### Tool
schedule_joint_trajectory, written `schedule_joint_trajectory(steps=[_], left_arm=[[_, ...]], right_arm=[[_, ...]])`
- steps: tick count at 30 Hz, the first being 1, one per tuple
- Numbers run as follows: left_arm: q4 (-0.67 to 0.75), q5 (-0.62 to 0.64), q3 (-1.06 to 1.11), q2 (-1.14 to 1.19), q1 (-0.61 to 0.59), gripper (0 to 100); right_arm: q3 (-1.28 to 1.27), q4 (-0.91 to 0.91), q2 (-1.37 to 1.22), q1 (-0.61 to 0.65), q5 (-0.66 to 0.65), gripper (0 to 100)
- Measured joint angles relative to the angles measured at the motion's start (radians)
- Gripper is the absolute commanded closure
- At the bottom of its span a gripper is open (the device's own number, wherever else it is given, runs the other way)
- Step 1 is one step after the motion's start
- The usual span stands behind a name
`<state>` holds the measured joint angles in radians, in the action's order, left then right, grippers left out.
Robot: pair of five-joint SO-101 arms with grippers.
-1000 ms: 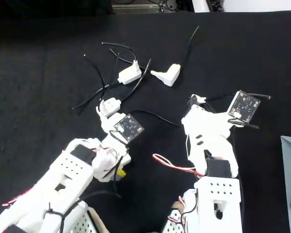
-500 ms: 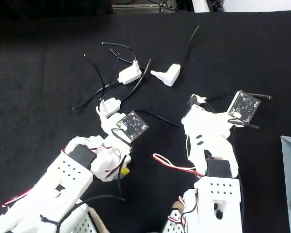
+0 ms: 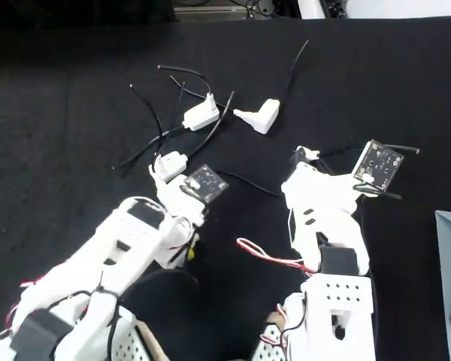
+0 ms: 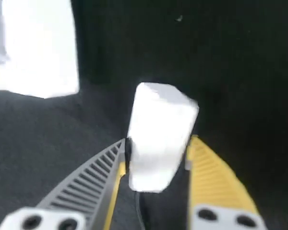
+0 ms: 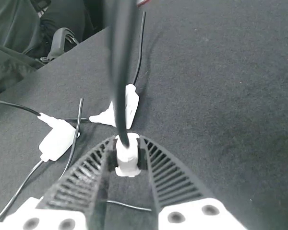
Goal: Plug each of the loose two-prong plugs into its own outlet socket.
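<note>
Down at the lower left of the high view, the left arm [image 3: 128, 241] stretches up across the black table [image 3: 75, 75]. Its front end carries a tilted square circuit board, dark face up. A white plug [image 3: 171, 162] lies just beside that board, toward the upper left. Up close, the left claw [image 4: 158, 143] is closing on a white block [image 4: 161, 136], lying between a grey finger [image 4: 86, 182] and a yellow finger [image 4: 216, 182]. Whether that block is plug or socket, I cannot tell.

Over at centre right, the right arm [image 3: 323, 210] points up the frame, with a second circuit board just to its right. The right claw [image 5: 128, 141] is pinched on a small white plug [image 5: 128, 158], whose thick black cord [image 5: 120, 62] rises from it.

Two loose plugs, one [image 3: 201, 114] and another [image 3: 261, 115], lie in the upper middle with their thin cords trailing.
</note>
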<state>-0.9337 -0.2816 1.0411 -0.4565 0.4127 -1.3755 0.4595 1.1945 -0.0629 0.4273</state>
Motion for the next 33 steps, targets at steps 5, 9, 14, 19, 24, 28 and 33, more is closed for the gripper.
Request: schedule_joint_trajectory(steps=[5, 9, 14, 19, 24, 28, 33], left_arm=[[0.0, 0.0, -0.011, 0.0, -0.063, 84], [0.002, -0.002, -0.011, 0.0, -0.066, 84], [0.002, -0.002, -0.011, 0.0, -0.08, 72], [-0.011, 0.005, -0.011, 0.0, -0.149, 72], [0.003, -0.031, -0.011, 0.0, -0.288, 71], [-0.003, -0.057, -0.048, 0.0, -0.351, 71], [-0.077, -0.063, -0.127, 0.0, -0.356, 71]], right_arm=[[0.0, 0.0, 0.0, 0.0, 0.0, 98.5], [0.0, 0.0, 0.0, 0.0, 0.0, 98.5], [0.0, 0.0, 0.0, 0.0, 0.0, 98.5], [0.0, 0.0, 0.0, 0.0, 0.0, 98.5], [0.0, 0.0, 0.0, 0.0, 0.0, 98.5], [0.0, 0.0, 0.0, 0.0, -0.012, 98.5], [0.0, 0.0, 0.0, 0.0, -0.032, 98.5]])
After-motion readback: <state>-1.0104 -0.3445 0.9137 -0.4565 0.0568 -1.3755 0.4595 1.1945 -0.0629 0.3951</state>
